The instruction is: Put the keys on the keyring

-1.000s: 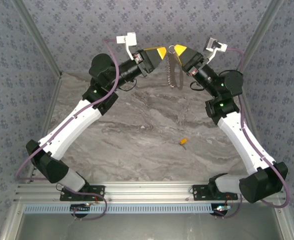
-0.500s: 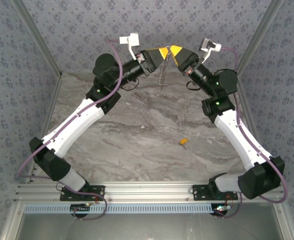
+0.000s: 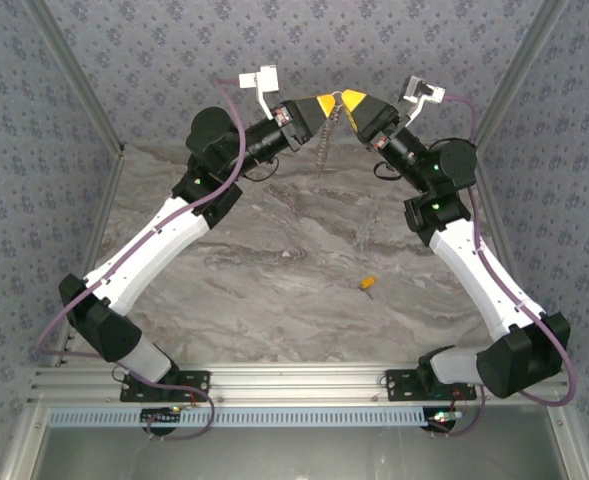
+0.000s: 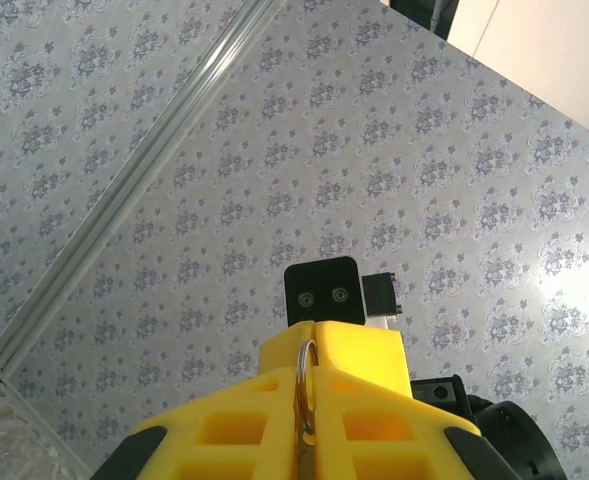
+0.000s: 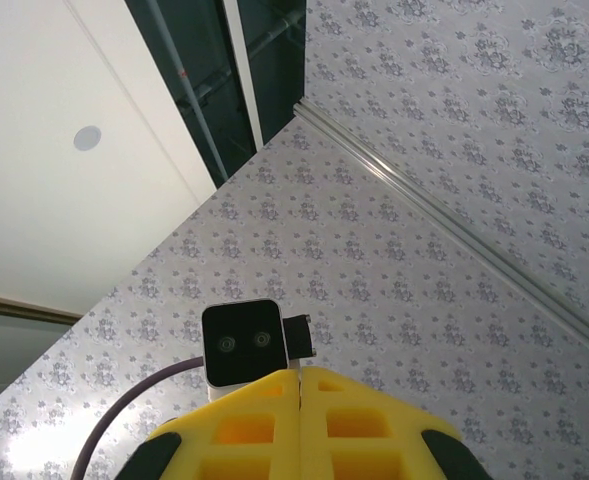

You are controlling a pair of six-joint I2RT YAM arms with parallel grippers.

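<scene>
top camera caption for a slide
Left tool clamps the dangling keyring beside the right tool, above the marble table where the key lies.

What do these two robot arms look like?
The left arm and right arm have white shells between black rounded joints, each with a small green light. A purple cable runs along each. The left hand and right hand end in yellow wedge-shaped fingers.

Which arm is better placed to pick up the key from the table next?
Right, probably. The orange-headed key lies on the marble table on the right arm's side, while the left pincer is shut on the keyring and looks occupied.
</scene>
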